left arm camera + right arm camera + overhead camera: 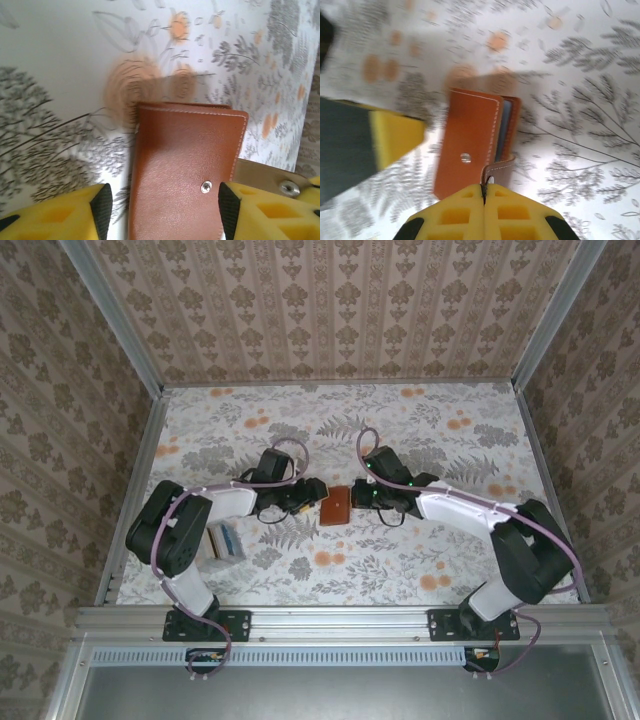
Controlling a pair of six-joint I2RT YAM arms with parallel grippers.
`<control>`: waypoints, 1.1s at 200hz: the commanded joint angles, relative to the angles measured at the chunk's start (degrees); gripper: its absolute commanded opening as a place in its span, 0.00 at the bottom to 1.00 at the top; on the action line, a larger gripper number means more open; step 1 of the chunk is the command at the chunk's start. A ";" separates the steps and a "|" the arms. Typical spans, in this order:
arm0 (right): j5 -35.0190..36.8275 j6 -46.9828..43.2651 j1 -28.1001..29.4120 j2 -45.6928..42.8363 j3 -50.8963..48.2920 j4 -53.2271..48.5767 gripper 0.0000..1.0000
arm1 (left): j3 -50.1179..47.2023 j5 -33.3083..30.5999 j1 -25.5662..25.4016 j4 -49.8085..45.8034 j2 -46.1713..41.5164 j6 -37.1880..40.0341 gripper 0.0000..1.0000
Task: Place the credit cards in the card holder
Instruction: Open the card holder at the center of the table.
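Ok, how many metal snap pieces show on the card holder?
2. The front snap sits on the card holder cover; the strap snap is on the open strap beside it. The underside is hidden.

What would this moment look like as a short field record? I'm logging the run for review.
wallet: folded, flat on table, between both grippers
strap: unfastened
left gripper: open, a finger on either side of wallet
right gripper: shut, tips at strap; grip on it unclear
cards: stacked at left, apart from wallet
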 commanded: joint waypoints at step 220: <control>3.69 -3.55 -2.02 -10.93 -4.70 -3.91 0.00 | -0.27 1.21 1.56 -2.70 -0.56 7.93 0.16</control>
